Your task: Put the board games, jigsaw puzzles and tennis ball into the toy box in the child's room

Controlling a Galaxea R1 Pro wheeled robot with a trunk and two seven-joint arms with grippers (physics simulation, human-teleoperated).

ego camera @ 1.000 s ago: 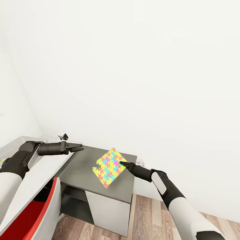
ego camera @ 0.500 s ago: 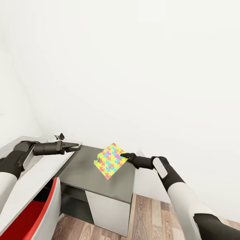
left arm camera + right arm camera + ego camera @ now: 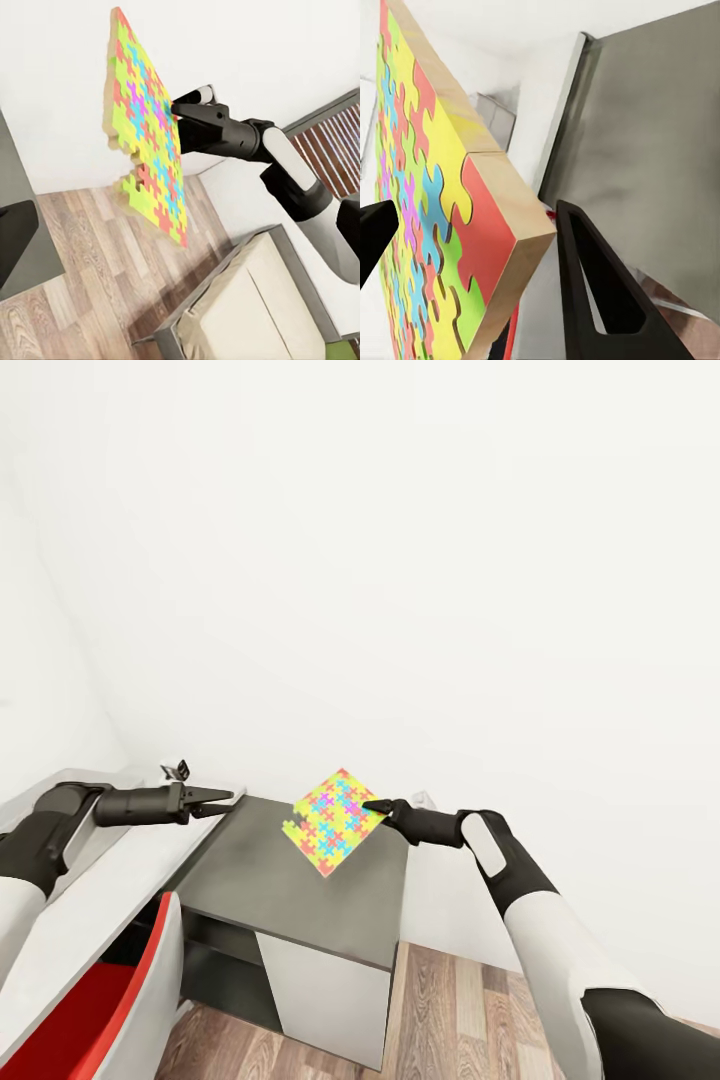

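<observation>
Head view: a jigsaw puzzle (image 3: 335, 821), a flat sheet of yellow, pink, orange and blue pieces, is gripped at its right corner by the right gripper (image 3: 376, 807). It is held tilted above the grey table (image 3: 300, 900), one corner pointing down. The left gripper (image 3: 222, 800) is spread and holds nothing.

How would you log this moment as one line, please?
right tool: holds jigsaw puzzle above grey cabinet | left tool: empty
</observation>
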